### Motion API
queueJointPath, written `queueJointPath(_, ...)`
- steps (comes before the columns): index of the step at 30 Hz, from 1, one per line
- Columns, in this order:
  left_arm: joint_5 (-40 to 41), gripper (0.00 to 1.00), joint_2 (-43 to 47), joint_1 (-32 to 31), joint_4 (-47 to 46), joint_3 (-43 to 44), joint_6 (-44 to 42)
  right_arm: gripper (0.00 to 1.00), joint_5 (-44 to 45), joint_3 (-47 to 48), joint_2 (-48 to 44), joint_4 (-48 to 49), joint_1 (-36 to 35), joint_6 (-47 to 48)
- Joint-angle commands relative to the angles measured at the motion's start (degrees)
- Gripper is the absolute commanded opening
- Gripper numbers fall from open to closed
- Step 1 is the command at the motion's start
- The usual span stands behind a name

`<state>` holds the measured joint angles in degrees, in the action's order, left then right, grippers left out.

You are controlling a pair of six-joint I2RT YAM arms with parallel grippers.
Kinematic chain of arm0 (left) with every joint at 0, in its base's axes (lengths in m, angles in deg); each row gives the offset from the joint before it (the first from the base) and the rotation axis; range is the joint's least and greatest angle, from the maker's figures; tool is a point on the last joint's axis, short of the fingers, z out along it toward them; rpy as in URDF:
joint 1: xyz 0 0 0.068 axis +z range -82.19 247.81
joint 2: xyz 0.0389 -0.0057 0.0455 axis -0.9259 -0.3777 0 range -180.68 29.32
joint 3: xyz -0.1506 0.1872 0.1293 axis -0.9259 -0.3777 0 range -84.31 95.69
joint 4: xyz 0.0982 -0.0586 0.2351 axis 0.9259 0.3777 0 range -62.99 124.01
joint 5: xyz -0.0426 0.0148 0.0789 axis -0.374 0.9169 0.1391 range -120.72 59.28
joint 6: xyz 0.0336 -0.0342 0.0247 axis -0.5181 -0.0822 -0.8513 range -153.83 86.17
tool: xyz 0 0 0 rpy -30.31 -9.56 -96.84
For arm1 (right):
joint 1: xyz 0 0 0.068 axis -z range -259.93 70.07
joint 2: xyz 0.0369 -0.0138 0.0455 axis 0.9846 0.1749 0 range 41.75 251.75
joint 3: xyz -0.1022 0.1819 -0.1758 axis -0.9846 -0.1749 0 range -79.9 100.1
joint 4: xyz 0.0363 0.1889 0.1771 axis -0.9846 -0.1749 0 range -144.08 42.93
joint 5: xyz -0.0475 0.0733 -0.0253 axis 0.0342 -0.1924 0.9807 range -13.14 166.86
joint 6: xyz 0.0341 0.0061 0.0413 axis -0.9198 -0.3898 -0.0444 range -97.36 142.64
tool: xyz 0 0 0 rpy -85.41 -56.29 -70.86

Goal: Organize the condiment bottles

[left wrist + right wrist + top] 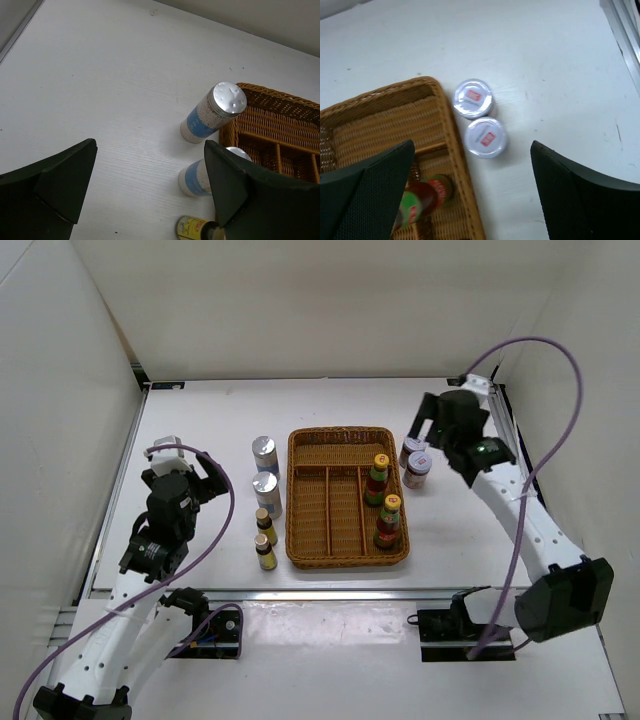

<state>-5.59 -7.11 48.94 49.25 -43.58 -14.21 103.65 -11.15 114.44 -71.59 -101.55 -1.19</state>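
Two red yellow-capped sauce bottles (379,478) (389,520) stand in the right compartment of the wicker tray (310,540). Two pale-lidded jars (413,452) (417,471) stand just right of the tray; the right wrist view shows them from above (473,98) (485,137). Two silver-topped shakers (264,455) (267,494) and two tiny dark yellow-labelled bottles (264,525) (266,553) stand left of the tray. My left gripper (212,478) (150,150) is open and empty, left of the shakers (215,112) (197,177). My right gripper (428,435) (472,150) is open and empty above the jars.
The tray's left and middle compartments (325,505) hold nothing. White walls enclose the table on the left, back and right. A metal rail (505,420) runs along the right edge near the right arm. The tray rim (455,150) lies close beside the jars.
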Motion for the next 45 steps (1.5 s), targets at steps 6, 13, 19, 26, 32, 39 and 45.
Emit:
queueJointPath(6, -0.52, 0.99, 1.62, -0.11, -1.23, -0.74, 0.51, 1.0, -27.22, 9.82, 15.02, -10.91, 16.53, 0.37)
queueJointPath(13, -1.65, 0.99, 1.62, -0.11, -1.76, -0.74, -0.02, 1.0, -23.8, 13.77, 26.26, -13.1, 14.16, 1.51)
queueJointPath(19, -1.66, 0.99, 1.62, -0.11, -1.76, -0.74, -0.02, 0.97, -22.57, 14.92, 31.81, -13.1, 12.49, 1.51)
queueJointPath(26, -1.66, 0.99, 2.15, -0.11, -1.76, -0.74, -0.02, 0.56, -21.08, 14.39, 33.4, -13.1, 12.49, 0.98)
queueJointPath(32, -1.66, 0.99, 2.15, -0.11, -1.76, -0.74, -0.02, 0.07, -14.76, 17.02, 27.26, -16.7, 8.89, 1.51)
queueJointPath(39, -1.66, 0.99, 2.15, -0.11, -1.76, -0.74, -0.02, 0.0, -12.1, 28.0, 22.41, -20.14, 6.42, 3.26)
queueJointPath(45, -1.66, 0.99, 1.44, -0.11, -1.76, -1.27, -0.02, 0.0, -22.12, 39.24, 28.11, -20.14, 5.29, 6.95)
